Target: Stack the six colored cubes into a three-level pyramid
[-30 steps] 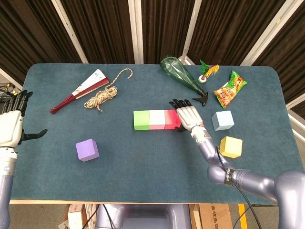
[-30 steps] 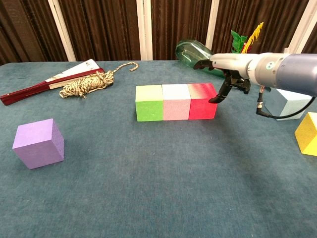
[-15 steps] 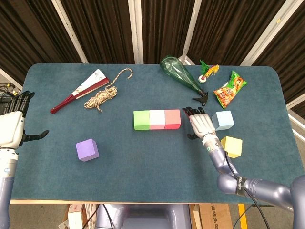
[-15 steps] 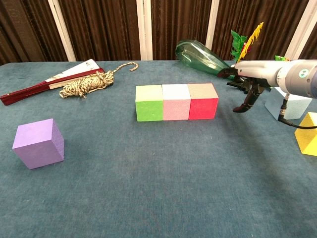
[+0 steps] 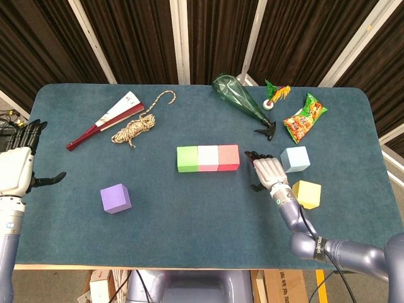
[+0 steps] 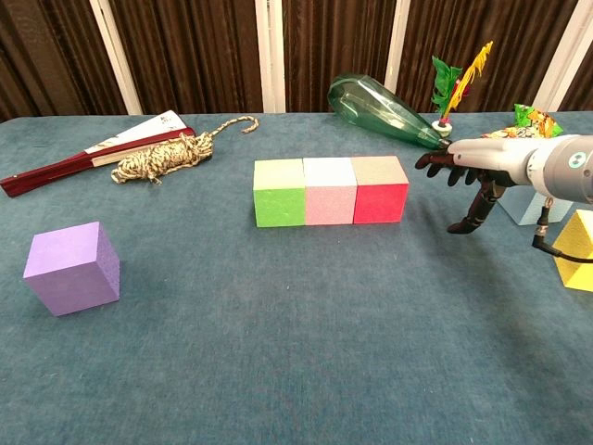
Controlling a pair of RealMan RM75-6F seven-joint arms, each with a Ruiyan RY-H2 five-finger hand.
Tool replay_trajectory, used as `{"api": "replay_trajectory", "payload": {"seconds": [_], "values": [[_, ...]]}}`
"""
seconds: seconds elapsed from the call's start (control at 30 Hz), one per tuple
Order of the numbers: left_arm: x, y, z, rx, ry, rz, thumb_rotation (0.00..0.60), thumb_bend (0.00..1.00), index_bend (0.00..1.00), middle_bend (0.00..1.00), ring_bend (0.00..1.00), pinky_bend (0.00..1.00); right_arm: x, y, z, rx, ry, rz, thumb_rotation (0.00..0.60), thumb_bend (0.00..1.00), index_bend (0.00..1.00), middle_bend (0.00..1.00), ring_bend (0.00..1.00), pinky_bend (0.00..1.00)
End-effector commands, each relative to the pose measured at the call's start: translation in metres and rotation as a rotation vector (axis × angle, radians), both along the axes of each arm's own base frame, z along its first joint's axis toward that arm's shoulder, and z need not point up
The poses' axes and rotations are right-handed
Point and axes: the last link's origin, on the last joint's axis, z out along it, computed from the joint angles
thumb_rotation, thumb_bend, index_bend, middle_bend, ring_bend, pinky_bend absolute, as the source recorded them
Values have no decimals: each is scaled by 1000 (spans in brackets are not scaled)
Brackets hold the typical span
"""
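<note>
The green cube (image 5: pixel 187 158), pink cube (image 5: pixel 207 158) and red cube (image 5: pixel 228 157) sat touching in a row mid-tabletop. The right hand (image 5: pixel 269 172) hovered just right of them, fingers spread, holding nothing. The left hand (image 5: pixel 17 165) hung open at far left.

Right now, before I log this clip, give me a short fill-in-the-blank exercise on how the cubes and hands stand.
1. The middle cube of the row on the table is ____.
2. The purple cube lies nearer the robot's ____ hand.
3. The right hand holds ____.
4. The number of cubes stacked on the row is ____.

Missing words: pink; left; nothing; zero
</note>
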Motion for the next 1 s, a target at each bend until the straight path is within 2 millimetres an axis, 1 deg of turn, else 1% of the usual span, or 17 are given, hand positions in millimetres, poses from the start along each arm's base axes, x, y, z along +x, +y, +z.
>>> {"api": "replay_trajectory", "payload": {"seconds": [0.03, 0.27, 0.73, 1.0], "values": [[0, 0, 0, 0, 0, -1, 600, 131, 0, 0, 0, 29, 0, 1, -3, 8, 2, -2, 600, 290, 0, 140, 195, 195], [-1, 1, -1, -6, 0, 2, 600, 131, 0, 0, 0, 29, 3, 3, -12, 31, 2, 5, 600, 289, 0, 140, 195, 195], [-1, 1, -1, -7, -3, 6, 600, 131, 0, 0, 0, 29, 9, 4, -22, 59, -1, 28, 600, 289, 0, 140, 195, 195], [-2, 2, -1, -7, -2, 8, 600, 131, 0, 0, 0, 29, 10, 2, -21, 39, -4, 27, 600, 290, 0, 139, 188, 191]]}}
